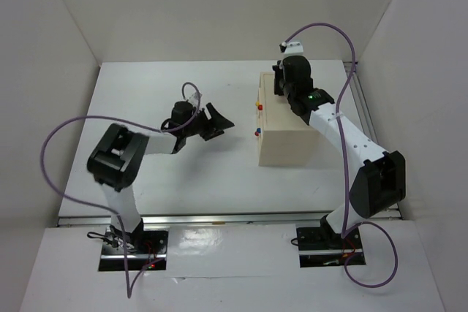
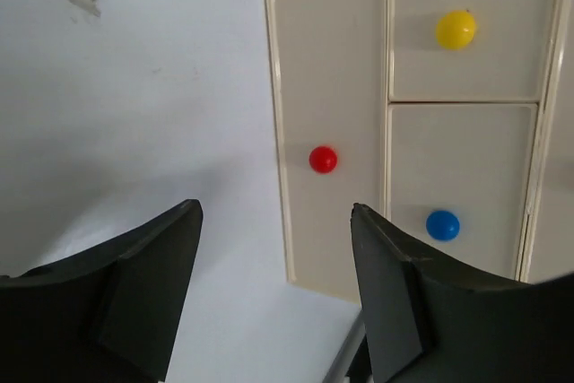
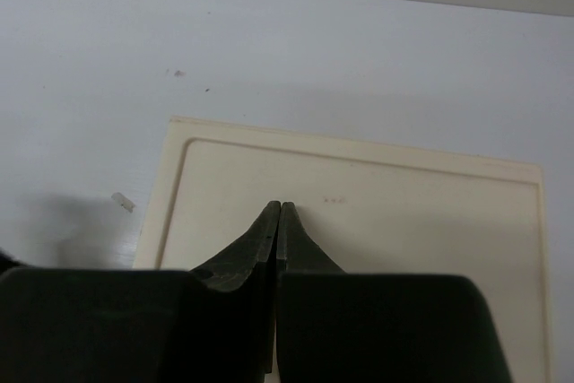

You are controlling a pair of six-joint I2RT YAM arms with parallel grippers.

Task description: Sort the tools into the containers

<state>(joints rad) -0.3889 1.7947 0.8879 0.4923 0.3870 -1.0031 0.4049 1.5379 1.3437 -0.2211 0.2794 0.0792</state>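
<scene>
On the table (image 1: 146, 93) in the top view, you have the box (image 1: 289, 144) standing right of centre, with both arms reaching toward it. Your left gripper (image 1: 219, 126) hangs above the bare table, near the box's left side but apart from it. Its fingers are spread and point at that side, with nothing between them. Your right arm (image 1: 344, 137) reaches over the top of the box, its wrist above the far end.

From the left wrist, you look straight at the box's front and its four drawers (image 2: 332, 69), the last cut off at the right edge. All of them sit flush in the frame. The tall one on the left carries a red knob (image 2: 323, 159). Beside it are two smaller ones, one with a yellow knob (image 2: 456, 30) and one with a blue knob (image 2: 442, 224). Both dark fingers (image 2: 152, 284) stand wide apart in the foreground, short of the drawers and touching nothing.

From the right wrist, your right gripper (image 3: 278, 213) has its fingers pressed together tip to tip, holding nothing. It is over the box's pale top. You cannot tell whether the tips touch it.
</scene>
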